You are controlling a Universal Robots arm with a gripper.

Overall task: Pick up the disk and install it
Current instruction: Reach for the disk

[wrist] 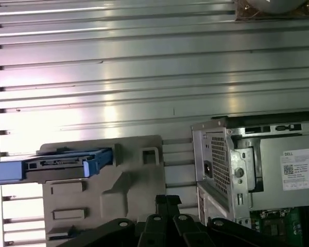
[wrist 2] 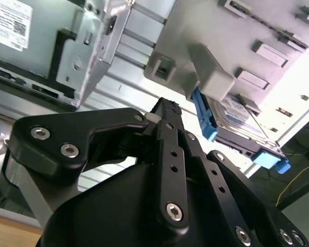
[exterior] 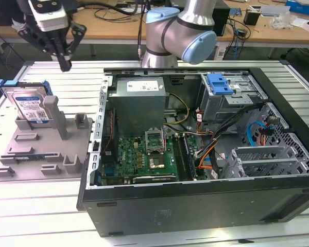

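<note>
The disk (exterior: pixel 31 105) is a silver hard drive with a white-and-blue label and a blue frame. It stands on edge in a grey holder (exterior: pixel 38 154) at the exterior view's left, on the slatted table. Both wrist views look down on the disk (wrist 2: pixel 237 121) (wrist: pixel 56 164) in its holder. My gripper (exterior: pixel 65 63) hangs in the air above and behind the holder, a little toward the exterior view's right of the disk. It is shut with nothing between its black fingers (wrist 2: pixel 167 110) and touches nothing.
An open computer case (exterior: pixel 195 206) lies at the exterior view's right of the holder. Inside are a grey power supply (exterior: pixel 139 100), a motherboard (exterior: pixel 144 154) and a drive cage with a blue tab (exterior: pixel 219 82). The arm's base (exterior: pixel 180 36) stands behind the case.
</note>
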